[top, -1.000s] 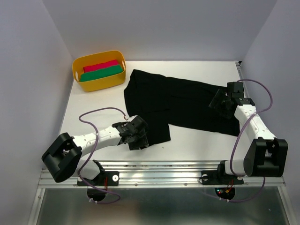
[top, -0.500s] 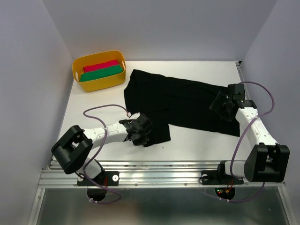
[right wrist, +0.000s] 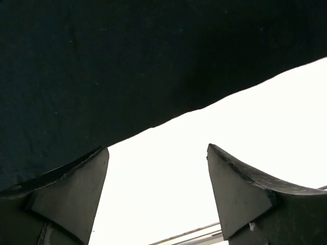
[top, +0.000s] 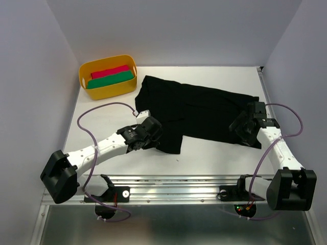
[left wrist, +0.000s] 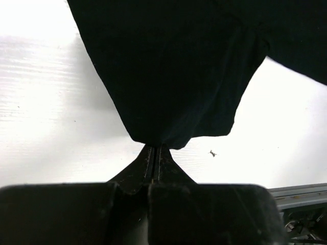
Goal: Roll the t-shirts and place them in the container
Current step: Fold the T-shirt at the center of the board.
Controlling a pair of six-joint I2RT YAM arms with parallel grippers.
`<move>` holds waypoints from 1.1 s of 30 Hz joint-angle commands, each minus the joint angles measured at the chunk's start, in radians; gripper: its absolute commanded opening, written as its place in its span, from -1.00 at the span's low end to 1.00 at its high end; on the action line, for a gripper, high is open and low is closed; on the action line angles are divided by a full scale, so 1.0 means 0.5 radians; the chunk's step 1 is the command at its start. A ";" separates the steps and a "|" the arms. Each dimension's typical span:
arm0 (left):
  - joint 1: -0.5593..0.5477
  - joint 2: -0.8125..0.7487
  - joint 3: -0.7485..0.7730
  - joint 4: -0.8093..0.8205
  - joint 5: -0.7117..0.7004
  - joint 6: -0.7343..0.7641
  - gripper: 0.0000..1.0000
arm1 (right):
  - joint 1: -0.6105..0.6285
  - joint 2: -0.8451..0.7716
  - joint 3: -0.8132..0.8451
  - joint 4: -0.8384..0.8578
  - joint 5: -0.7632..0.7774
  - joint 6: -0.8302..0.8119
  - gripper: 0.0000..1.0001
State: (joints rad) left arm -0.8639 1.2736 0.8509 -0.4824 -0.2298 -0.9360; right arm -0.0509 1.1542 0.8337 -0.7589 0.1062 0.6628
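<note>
A black t-shirt (top: 199, 109) lies spread flat across the white table (top: 102, 122), slanting from far left to near right. My left gripper (top: 155, 138) is at the shirt's near left flap. In the left wrist view that gripper (left wrist: 154, 152) is shut, with the edge of the t-shirt (left wrist: 173, 76) pinched at its tips. My right gripper (top: 244, 131) hovers over the shirt's near right corner. In the right wrist view it (right wrist: 157, 150) stands open with bare table between the fingers. The t-shirt's hem (right wrist: 127, 61) runs just beyond them.
A yellow tub (top: 110, 93) stands at the far left and holds a red roll (top: 109, 71) and a green roll (top: 111, 79). A metal rail (top: 173, 184) runs along the table's near edge. Pale walls close in the left, back and right sides.
My left gripper has shut on the shirt's near left edge, and that arm has risen and moved farther in over the table. The right gripper has moved nearer along the shirt's right end and opened a little wider.
</note>
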 commanded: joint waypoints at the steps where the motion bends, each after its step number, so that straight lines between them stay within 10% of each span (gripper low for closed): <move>1: -0.009 -0.080 0.053 -0.075 -0.117 0.114 -1.00 | -0.021 0.035 -0.108 0.048 0.015 0.229 0.66; 27: 0.059 -0.080 0.121 -0.063 -0.166 0.338 -1.00 | -0.674 0.333 -0.440 0.751 0.192 0.239 0.06; 33: 0.065 -0.068 0.166 -0.057 -0.163 0.359 -1.00 | -0.674 0.453 -0.440 0.913 0.134 0.233 -0.55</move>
State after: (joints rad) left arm -0.8356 1.2461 0.8845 -0.5011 -0.2821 -0.7784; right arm -0.3805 1.3289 0.6235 -0.3790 0.1802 0.7910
